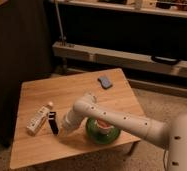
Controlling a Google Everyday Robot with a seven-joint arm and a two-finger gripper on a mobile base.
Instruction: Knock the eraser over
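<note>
The eraser (pixel 52 123) is a small narrow black block with a paler top edge. It stands upright on the wooden table (pixel 47 97), near the front left. My gripper (pixel 63 125) is at the end of the white arm, just right of the eraser and very close to it. I cannot tell whether they touch. The arm (pixel 122 122) reaches in from the lower right.
A white remote-like bar (pixel 38 119) with a round tip lies just left of the eraser. A green bowl (pixel 103 131) sits under the arm near the front right. A flat blue-grey pad (pixel 105 81) lies at the back right. Shelving stands behind the table.
</note>
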